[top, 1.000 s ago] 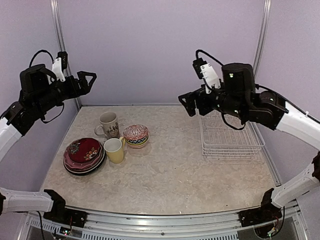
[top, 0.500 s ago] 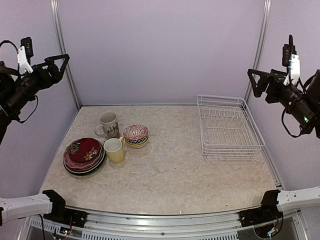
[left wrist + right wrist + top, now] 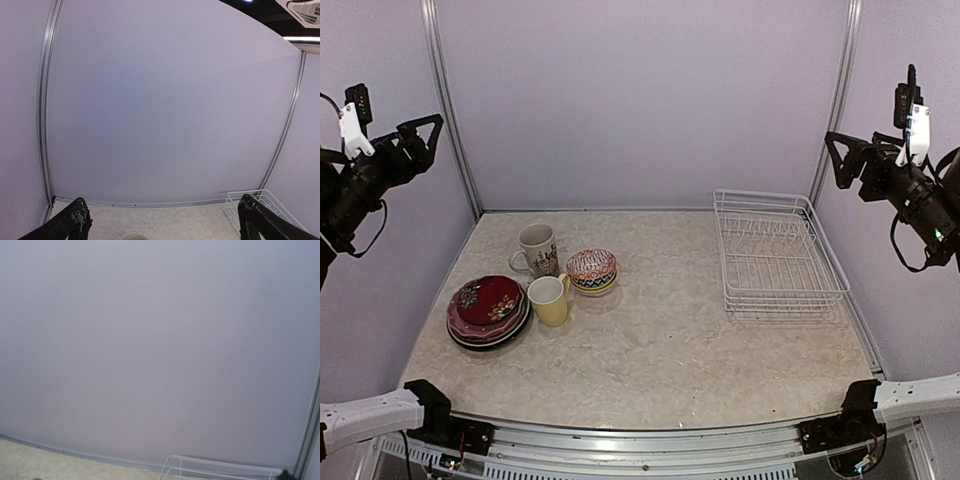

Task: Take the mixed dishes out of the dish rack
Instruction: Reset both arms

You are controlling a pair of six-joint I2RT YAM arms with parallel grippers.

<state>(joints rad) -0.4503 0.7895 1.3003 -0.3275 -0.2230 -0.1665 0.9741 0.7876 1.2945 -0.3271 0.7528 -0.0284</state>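
Observation:
The white wire dish rack [image 3: 775, 255] stands at the back right with nothing in it. The mixed dishes sit on the table at the left: a plate stack with a red plate on top [image 3: 488, 308], a beige patterned mug [image 3: 538, 248], a pale-yellow mug [image 3: 550, 298] and a patterned bowl [image 3: 591, 268]. My left gripper [image 3: 430, 136] is raised high by the left wall, open and empty. My right gripper [image 3: 834, 156] hangs high by the right wall, open and empty. The left wrist view shows both fingertips [image 3: 75, 222] wide apart, the rack's corner [image 3: 235, 204] and a mug rim [image 3: 134, 236].
Purple walls with metal corner posts [image 3: 448, 110] close in the table on three sides. The right wrist view shows mostly the back wall, with the rack's top rim [image 3: 220, 464] at the bottom. Both arm bases sit at the table's near edge.
Both arms have swung up and outward from over the table to the side walls. The right arm no longer covers the rack. The dishes have not moved.

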